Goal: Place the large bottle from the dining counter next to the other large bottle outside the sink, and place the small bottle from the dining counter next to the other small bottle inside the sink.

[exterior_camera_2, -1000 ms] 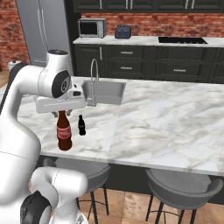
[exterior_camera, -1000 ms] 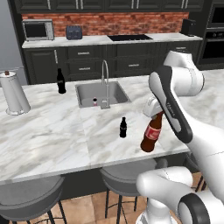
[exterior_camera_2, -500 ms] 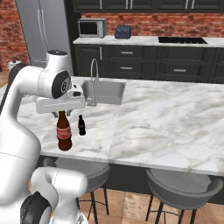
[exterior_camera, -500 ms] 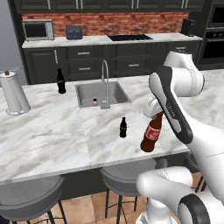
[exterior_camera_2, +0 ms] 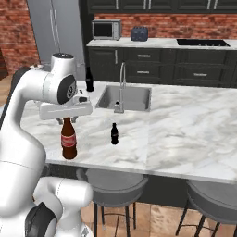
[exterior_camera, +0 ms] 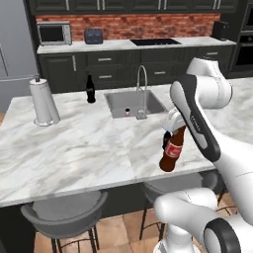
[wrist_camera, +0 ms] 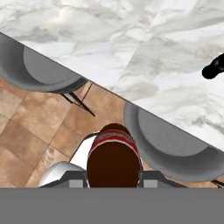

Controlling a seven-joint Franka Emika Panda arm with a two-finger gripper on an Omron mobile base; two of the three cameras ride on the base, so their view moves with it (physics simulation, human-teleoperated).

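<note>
Pincer (exterior_camera_2: 67, 118) clenched on the neck of the large bottle (exterior_camera_2: 68, 142), which hangs upright with its base out in front of the near edge of the tabletop (exterior_camera_2: 185, 125), over the floor. Small bottle (exterior_camera_2: 114, 134) stands upright well apart from it, farther in from that edge. Sink (exterior_camera: 133, 103) lies toward the far side, with the faucet (exterior_camera: 142, 89) at its near rim and the other small bottle (exterior_camera: 127, 112) inside the basin. Other large bottle (exterior_camera: 90, 89) stands outside the basin at its left, near the far edge. Paper towel roll (exterior_camera: 43, 102) stands well apart at far left. Bare marble lies between the held bottle and the sink. Stools (wrist_camera: 175, 144) sit below the near edge.
</note>
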